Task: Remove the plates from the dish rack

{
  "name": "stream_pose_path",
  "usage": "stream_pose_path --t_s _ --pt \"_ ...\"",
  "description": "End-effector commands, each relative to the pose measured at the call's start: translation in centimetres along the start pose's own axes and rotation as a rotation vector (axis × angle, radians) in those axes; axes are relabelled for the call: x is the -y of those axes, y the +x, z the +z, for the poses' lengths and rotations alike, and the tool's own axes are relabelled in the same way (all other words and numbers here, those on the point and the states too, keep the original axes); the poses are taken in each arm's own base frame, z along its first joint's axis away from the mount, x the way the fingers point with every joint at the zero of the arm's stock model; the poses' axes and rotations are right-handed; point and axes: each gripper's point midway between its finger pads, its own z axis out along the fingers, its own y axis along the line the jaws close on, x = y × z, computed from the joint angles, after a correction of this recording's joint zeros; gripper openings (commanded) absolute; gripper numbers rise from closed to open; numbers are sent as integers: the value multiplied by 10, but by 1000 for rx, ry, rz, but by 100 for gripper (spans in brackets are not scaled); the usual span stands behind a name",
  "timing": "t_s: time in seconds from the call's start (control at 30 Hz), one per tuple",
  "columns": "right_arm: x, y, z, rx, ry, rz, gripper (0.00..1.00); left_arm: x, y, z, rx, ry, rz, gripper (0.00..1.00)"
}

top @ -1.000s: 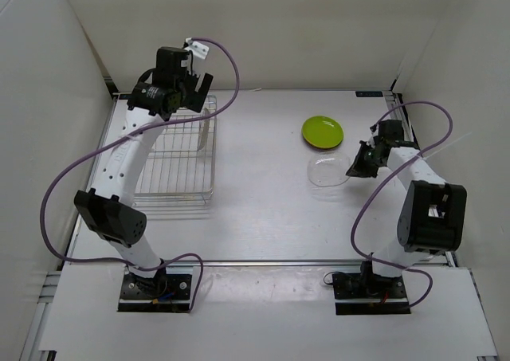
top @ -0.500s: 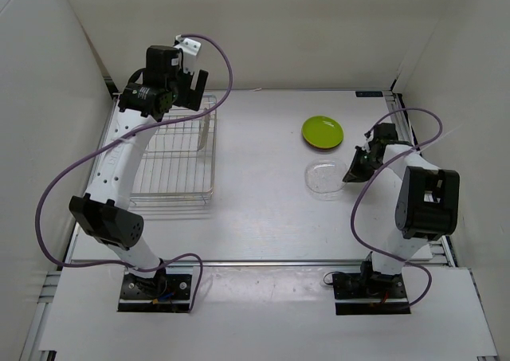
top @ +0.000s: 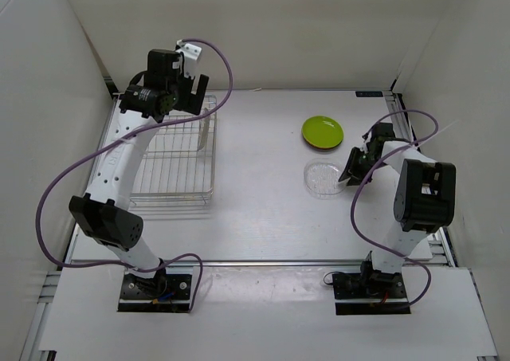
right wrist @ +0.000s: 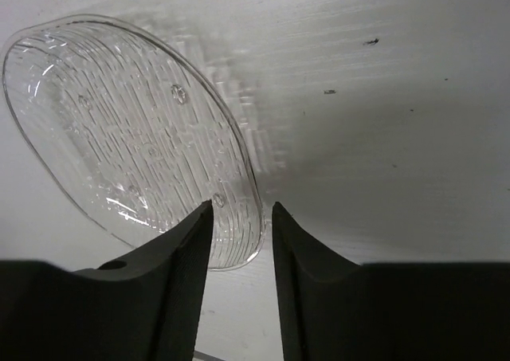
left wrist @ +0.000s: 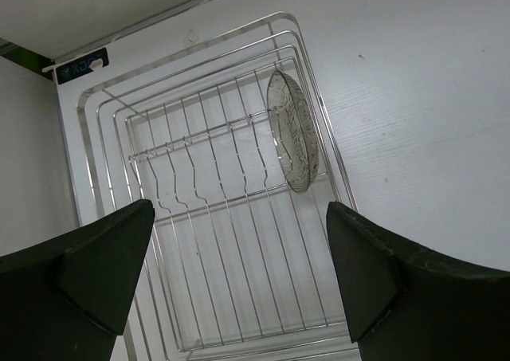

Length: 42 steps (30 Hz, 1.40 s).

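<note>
White arms (top: pixel 119 160), black joints (top: pixel 107 221), purple cables (top: pixel 46 206)

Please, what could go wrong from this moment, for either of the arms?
1. The right gripper straddles the rim of the flat clear plate on the table. If it retreats before opening fully, it might drag or tip that plate toward the green plate nearby.
2. The standing clear plate is on edge close to the dish rack side wires; the open left gripper above might strike a wire or slip on the thin transparent rim.

table (top: pixel 263 217): rack (top: pixel 175 166), clear plate (top: pixel 324 176), plate stack (top: pixel 323 130)
</note>
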Motion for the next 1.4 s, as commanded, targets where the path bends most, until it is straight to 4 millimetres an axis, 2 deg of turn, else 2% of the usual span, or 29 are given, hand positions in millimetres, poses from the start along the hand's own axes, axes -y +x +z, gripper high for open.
stream_pose_path --t_s 0.0,0.03,0.07,0.17,0.2,0.23,0.27,0.3,0.33,0.43,0.5,0.57,0.6,0.63,0.73,0.8,0.97,1.0,1.07,1.27,1.3,1.37 --pt "-10 -12 -8 16 -31 -5 41 5 1 -13 20 34 -37 100" --pt "-11 -13 -10 16 -31 -5 46 9 1 -13 23 52 -37 100" --pt "-10 -10 -10 3 -27 0 46 8 4 -9 18 55 -54 100" --pt "-10 -23 -24 35 10 -21 55 12 15 0 -11 109 -119 100" --pt "-11 -26 -35 53 25 -45 63 20 21 5 -21 150 -158 100" --pt "-11 -37 -45 90 51 -62 75 21 25 6 -32 163 -180 100" --pt "-7 -41 -52 110 84 -78 100 22 26 8 -31 177 -201 100" --pt "-2 -46 -64 133 133 -94 100 21 29 12 -42 185 -221 100" --pt "-4 -58 -77 174 156 -112 100 23 33 18 -55 186 -244 100" --pt "-4 -72 -104 248 187 -160 100 23 39 32 -78 197 -279 100" --pt "-12 -77 -123 306 177 -182 100 24 47 46 -105 203 -285 100" --pt "-16 -77 -136 340 172 -203 100 27 45 53 -111 216 -297 97" --pt "-18 -76 -139 331 163 -215 100 36 53 63 -147 251 -311 97" --pt "-21 -78 -145 352 159 -219 98 38 51 66 -153 266 -323 95" --pt "-28 -74 -149 330 126 -243 94 58 67 87 -233 343 -355 94" --pt "-32 -73 -152 336 111 -247 92 63 81 101 -279 345 -370 93" --pt "-44 -67 -151 322 39 -239 91 70 98 124 -339 344 -403 91" --pt "-44 -67 -151 322 38 -230 91 69 93 124 -328 343 -402 90" --pt "-46 -66 -151 320 27 -231 91 71 100 132 -346 344 -403 86" --pt "-46 -66 -147 307 19 -230 91 73 99 134 -346 353 -405 85" --pt "-45 -66 -143 297 21 -227 91 72 90 130 -322 361 -404 85" --pt "-44 -66 -140 288 22 -224 91 70 86 126 -311 361 -403 84"
